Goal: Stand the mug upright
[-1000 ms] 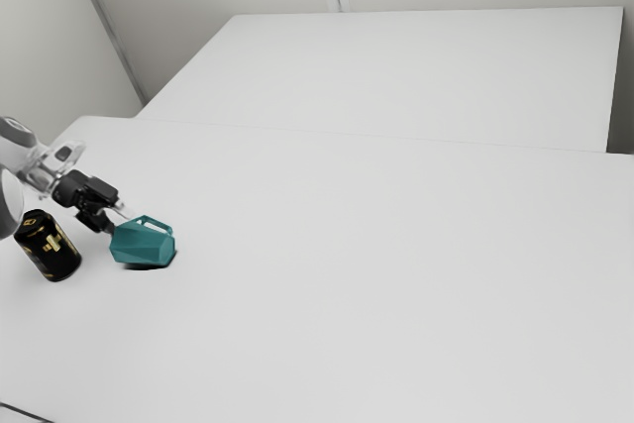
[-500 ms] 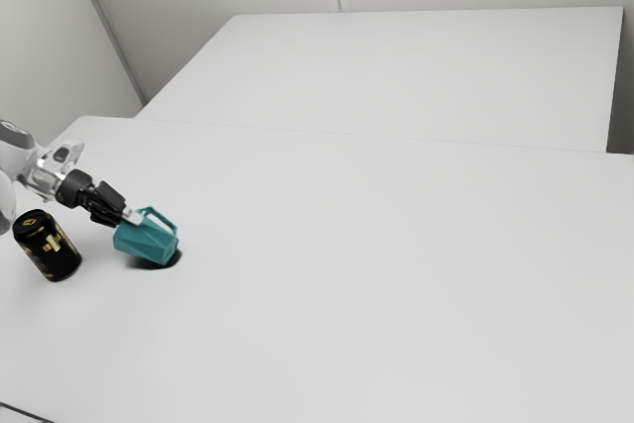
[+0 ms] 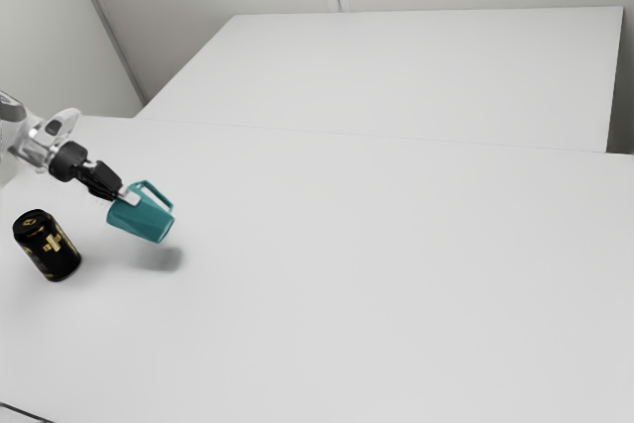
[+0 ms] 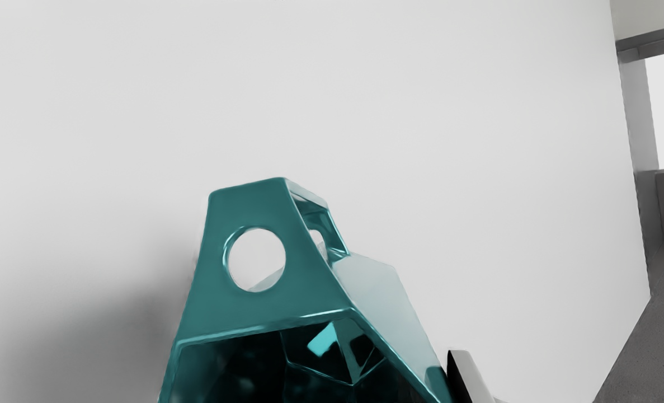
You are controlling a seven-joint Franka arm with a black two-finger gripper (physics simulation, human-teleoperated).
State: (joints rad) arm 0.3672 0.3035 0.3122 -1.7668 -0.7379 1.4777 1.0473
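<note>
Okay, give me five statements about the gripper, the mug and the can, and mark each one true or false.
1. The gripper holds the mug off the table. True.
2. The mug is fully upright. False: it is tilted.
3. The can is black with gold markings. True.
4. The can is in the air. False: it rests on the table.
5. The mug's handle faces down toward the table. False: it is on the mug's upper side.

There is 1 mug (image 3: 139, 219) and 1 can (image 3: 46, 247).

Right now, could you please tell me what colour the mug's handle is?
Teal; the handle shows best in the wrist view.
</note>
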